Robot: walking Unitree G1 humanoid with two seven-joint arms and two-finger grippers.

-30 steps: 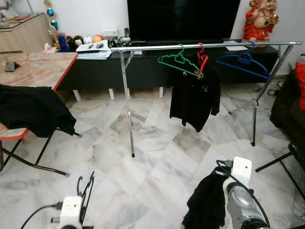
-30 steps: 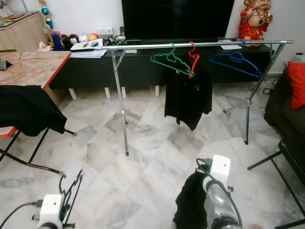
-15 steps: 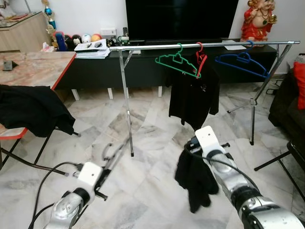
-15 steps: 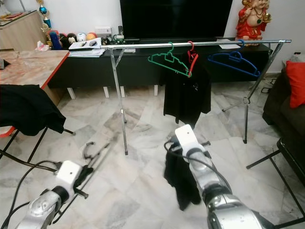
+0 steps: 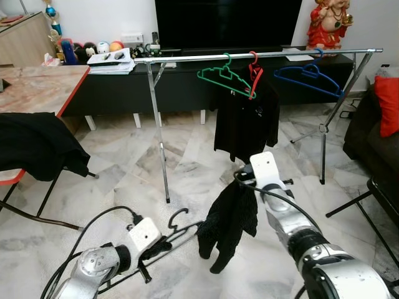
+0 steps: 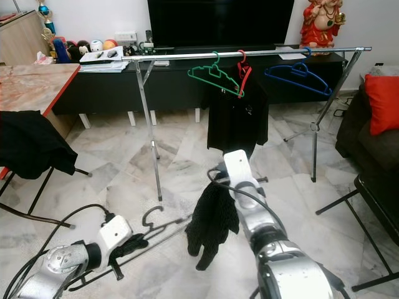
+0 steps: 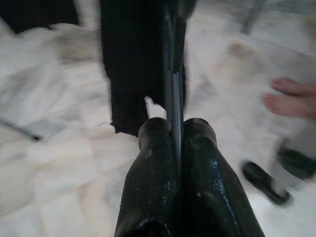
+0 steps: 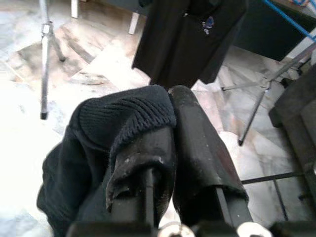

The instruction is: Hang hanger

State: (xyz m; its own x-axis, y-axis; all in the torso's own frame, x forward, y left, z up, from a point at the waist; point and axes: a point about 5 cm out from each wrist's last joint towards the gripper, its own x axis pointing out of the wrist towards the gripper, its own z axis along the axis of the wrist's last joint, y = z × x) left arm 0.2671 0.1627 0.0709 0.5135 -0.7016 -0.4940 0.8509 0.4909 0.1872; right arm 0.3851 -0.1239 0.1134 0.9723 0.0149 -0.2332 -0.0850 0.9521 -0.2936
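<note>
**Marble floor, dark TV wall**

Pale veined marble floor (image 5: 187,180) across the frame. Black TV (image 5: 234,25) on a long dark cabinet (image 5: 118,93) against a white wall, upper centre. Red-edged table (image 5: 37,87) upper left. Red cushion (image 5: 388,106) at right edge.

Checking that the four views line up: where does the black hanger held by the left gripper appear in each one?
Left eye view: black hanger, low and left of centre, held by the left gripper.
Right eye view: low left, beside the dark garment hanging from the right gripper.
Left wrist view: a thin bar clamped between the fingers.
Right wrist view: I cannot make it out.
Shared landmark: black shirt on the rail.
</note>
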